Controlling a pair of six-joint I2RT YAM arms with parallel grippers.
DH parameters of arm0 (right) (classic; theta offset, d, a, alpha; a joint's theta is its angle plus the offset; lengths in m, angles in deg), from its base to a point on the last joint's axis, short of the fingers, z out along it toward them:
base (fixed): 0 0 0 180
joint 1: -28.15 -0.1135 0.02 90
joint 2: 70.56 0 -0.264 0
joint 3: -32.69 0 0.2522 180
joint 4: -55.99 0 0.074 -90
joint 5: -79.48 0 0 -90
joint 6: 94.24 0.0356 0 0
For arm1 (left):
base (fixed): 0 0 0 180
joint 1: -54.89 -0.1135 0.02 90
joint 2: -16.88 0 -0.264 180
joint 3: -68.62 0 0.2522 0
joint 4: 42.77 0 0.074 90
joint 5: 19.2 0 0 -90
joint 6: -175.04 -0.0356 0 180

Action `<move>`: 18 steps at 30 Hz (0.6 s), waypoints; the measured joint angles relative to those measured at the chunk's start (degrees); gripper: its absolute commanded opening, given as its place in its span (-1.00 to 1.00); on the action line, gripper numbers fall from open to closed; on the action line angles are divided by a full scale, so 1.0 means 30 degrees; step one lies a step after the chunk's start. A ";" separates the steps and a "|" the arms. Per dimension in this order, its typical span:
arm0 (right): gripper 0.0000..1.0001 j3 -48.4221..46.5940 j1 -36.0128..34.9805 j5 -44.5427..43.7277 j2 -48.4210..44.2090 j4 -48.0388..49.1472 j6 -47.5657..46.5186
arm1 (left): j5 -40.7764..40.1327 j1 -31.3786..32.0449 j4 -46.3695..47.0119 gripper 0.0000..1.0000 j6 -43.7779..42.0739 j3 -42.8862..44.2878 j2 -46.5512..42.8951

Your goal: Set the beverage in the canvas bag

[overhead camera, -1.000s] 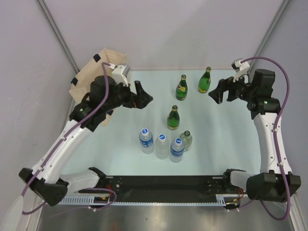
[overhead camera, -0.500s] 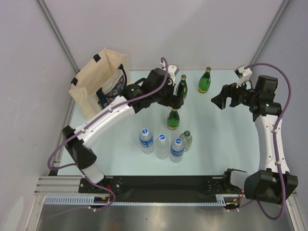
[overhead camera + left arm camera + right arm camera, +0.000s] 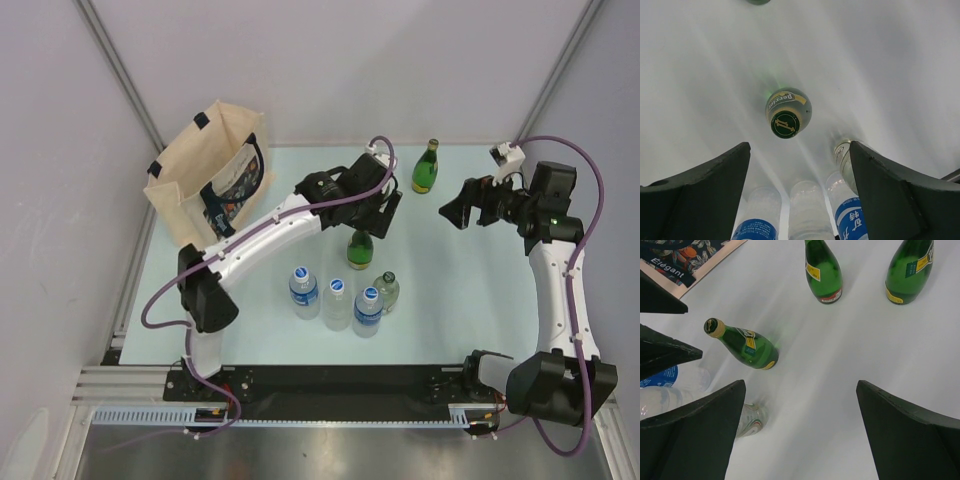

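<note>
The beige canvas bag (image 3: 195, 170) with navy handles stands upright at the back left; its printed patch shows in the right wrist view (image 3: 682, 260). My left gripper (image 3: 377, 216) is open and empty, hovering above the middle green glass bottle (image 3: 358, 250), whose cap I see from above in the left wrist view (image 3: 786, 122) beyond the open gripper (image 3: 800, 190). My right gripper (image 3: 452, 208) is open and empty above bare table on the right (image 3: 800, 435). The middle green bottle also shows in the right wrist view (image 3: 746, 346).
Two more green bottles (image 3: 823, 272) (image 3: 907, 272) stand at the back; the left arm hides one in the top view. Three water bottles (image 3: 337, 303) and a clear glass bottle (image 3: 387, 290) stand in front. Grey walls enclose the table.
My left arm has swung right from beside the bag to above the green bottles in the middle. My right gripper has hardly moved.
</note>
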 measured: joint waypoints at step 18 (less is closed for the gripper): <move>0.99 0.0109 0.0000 0.0051 0.0044 0.0481 0.0277 | -0.0678 -0.0474 -0.0634 0.32 0.0262 0.0794 0.2594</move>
